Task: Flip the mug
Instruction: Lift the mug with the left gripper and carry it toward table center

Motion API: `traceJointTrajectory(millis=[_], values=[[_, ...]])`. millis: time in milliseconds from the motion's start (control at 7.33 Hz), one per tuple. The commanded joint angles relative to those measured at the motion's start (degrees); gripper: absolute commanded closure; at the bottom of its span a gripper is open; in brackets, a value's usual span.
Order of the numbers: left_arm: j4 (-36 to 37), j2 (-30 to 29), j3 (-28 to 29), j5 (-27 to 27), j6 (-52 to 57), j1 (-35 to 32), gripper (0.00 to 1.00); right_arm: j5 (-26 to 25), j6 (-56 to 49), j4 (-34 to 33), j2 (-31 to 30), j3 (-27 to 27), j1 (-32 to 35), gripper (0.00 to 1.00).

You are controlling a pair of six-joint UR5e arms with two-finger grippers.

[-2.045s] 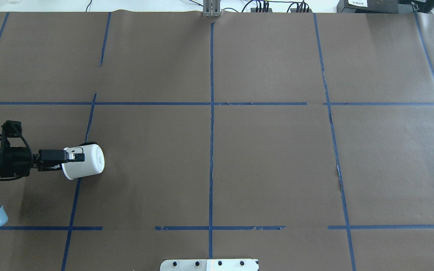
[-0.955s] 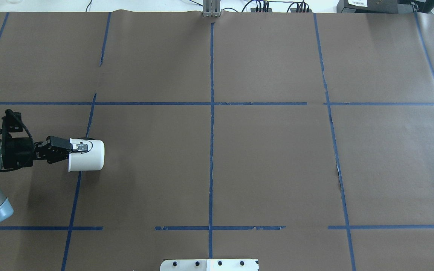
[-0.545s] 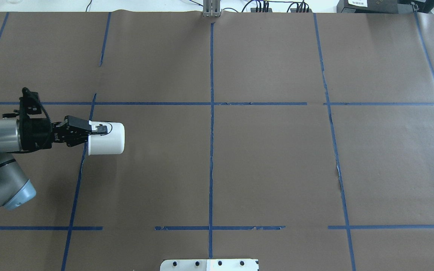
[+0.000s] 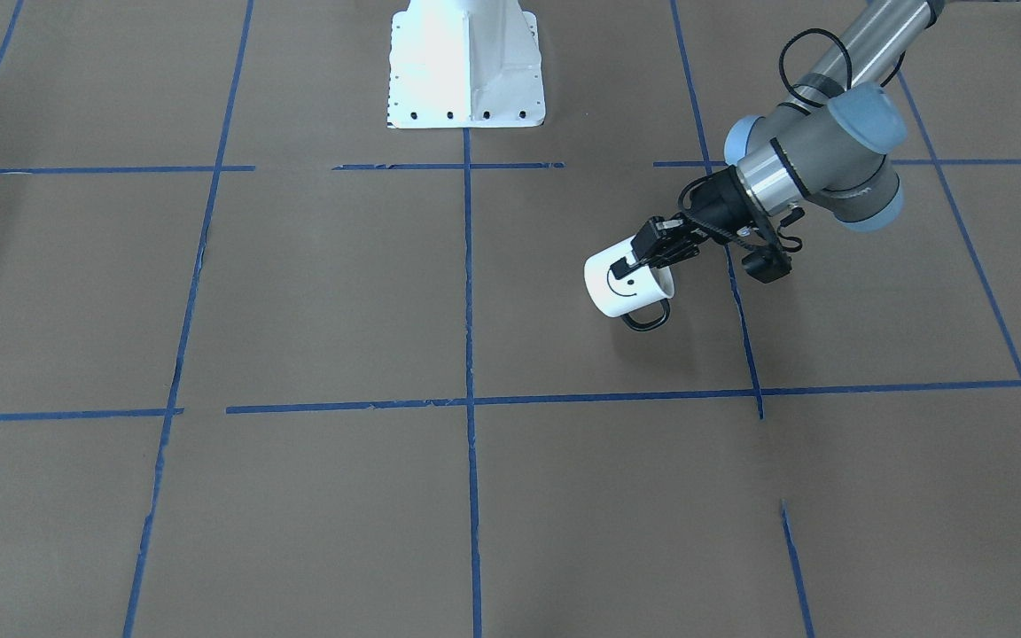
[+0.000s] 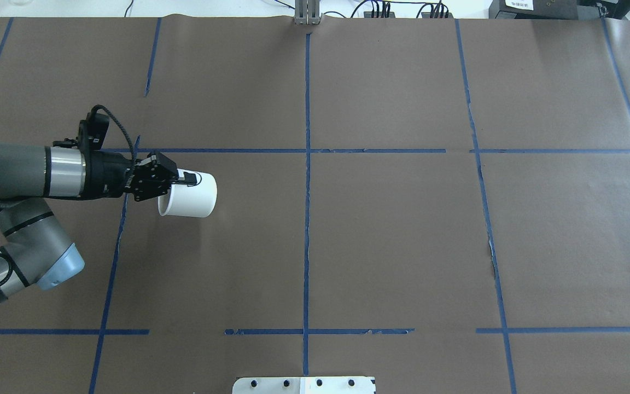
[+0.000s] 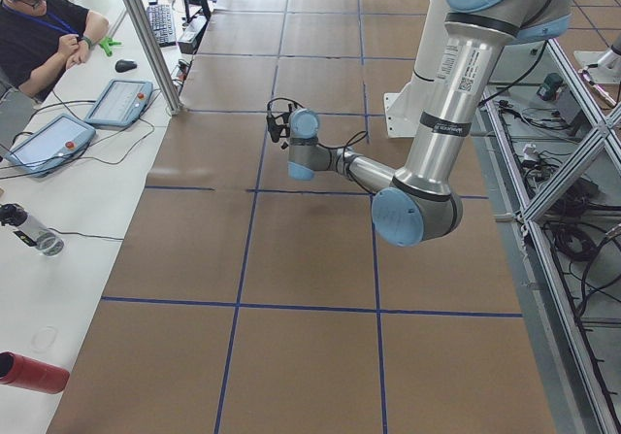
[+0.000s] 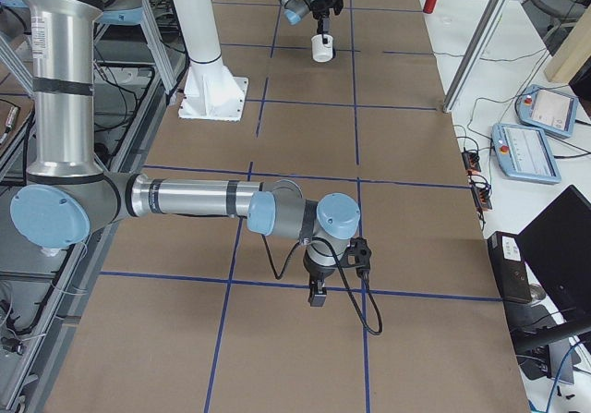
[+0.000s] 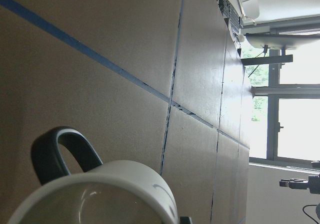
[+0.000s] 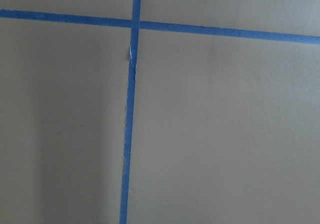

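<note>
The white mug [image 5: 189,189] with its black smiley face [image 4: 621,282] and thin black handle [image 4: 648,317] is held on its side, mouth toward the wrist, base pointing away. It seems to hang a little above the brown table. My left gripper [image 5: 182,178] is shut on the mug's rim; one finger [image 4: 624,264] lies over the outer wall. The left wrist view shows the mug's rim [image 8: 100,194] and handle [image 8: 60,149] close up. It is small and far in the exterior right view [image 7: 322,48]. My right gripper [image 7: 317,295] points down at bare table; I cannot tell if it is open.
The table is brown paper with a grid of blue tape [image 5: 307,219]. The white robot base plate [image 4: 466,62] stands at the robot's edge. A side desk with tablets [image 6: 116,104] and a seated person [image 6: 39,36] lies beyond the far edge.
My left arm has carried the mug away from the robot and toward the table's middle, from the left tape line to just below the cross line. The grip stays shut.
</note>
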Motion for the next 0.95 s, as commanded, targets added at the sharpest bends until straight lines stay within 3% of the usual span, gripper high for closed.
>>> traceJointTrajectory(millis=[0,409,682,818], values=[[25.8,-9.4,-2.0,0.2,11.0,0.3,1.0,0.0,0.0,0.0,0.0,0.0,0.0,0.0],[55.8,-24.0,-1.7,0.4,19.6,2.5,1.0,0.0,0.0,0.0,0.0,0.0,0.0,0.0],[59.7,-27.4,1.5,0.5,17.0,7.2,1.0,0.0,0.0,0.0,0.0,0.0,0.0,0.0],[60.1,-29.8,6.1,0.5,13.7,8.4,1.0,0.0,0.0,0.0,0.0,0.0,0.0,0.0]])
